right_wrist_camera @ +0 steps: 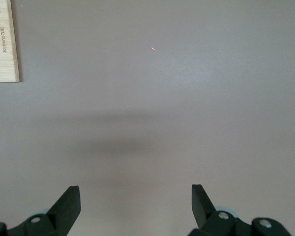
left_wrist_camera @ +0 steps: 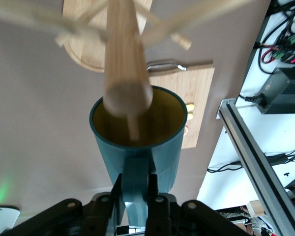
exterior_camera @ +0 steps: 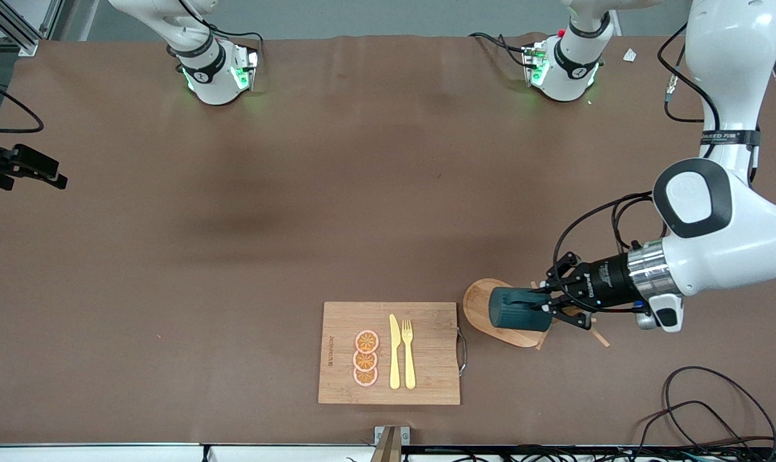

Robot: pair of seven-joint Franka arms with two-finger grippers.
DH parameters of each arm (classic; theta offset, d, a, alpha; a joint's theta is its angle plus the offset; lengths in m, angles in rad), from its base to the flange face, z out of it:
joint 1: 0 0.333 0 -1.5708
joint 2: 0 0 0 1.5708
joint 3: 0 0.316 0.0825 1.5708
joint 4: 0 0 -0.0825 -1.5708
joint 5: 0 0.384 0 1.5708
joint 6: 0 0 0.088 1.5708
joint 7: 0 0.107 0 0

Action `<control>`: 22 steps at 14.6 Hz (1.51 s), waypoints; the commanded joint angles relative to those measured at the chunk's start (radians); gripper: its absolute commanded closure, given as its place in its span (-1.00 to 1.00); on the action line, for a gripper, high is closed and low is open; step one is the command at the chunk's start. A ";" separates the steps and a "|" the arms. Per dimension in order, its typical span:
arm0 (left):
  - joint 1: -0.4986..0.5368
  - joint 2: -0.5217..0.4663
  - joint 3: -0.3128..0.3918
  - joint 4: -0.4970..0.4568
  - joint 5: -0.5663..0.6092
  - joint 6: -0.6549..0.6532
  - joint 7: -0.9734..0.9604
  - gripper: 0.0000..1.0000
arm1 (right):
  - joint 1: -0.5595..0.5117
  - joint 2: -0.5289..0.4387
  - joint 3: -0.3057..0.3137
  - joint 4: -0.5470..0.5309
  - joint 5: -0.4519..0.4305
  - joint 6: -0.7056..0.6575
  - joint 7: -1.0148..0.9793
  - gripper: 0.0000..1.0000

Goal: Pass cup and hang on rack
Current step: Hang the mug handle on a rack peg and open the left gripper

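A brown table [exterior_camera: 233, 256] fills the scene. On it lies a rectangular cutting board [exterior_camera: 426, 385] carrying a knife [exterior_camera: 394, 351], a fork [exterior_camera: 408, 353] and three orange slices [exterior_camera: 366, 358]. Just beside the board, toward the left arm's end, stands the rack [exterior_camera: 481, 301], its post [left_wrist_camera: 124, 54] and pegs rising directly in front of the left gripper [exterior_camera: 550, 300]. That gripper's jaws are clamped tight on the handle of the cup [exterior_camera: 516, 309], held on its side above the rack's oval base, mouth at the post's tip. The right gripper [right_wrist_camera: 135, 206] waits over bare table, jaws spread wide and empty.
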 commanded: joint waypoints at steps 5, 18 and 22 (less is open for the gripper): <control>0.027 0.018 -0.006 -0.002 -0.009 0.002 0.055 0.99 | 0.001 -0.024 0.004 -0.012 -0.010 -0.006 0.014 -1.00; 0.040 0.019 -0.010 0.006 -0.013 -0.001 0.032 -0.99 | 0.000 -0.023 0.004 -0.010 -0.013 -0.006 0.013 -1.00; 0.031 -0.037 -0.018 0.006 0.064 -0.053 0.050 -0.99 | -0.002 -0.023 0.002 -0.010 -0.013 -0.006 0.008 -1.00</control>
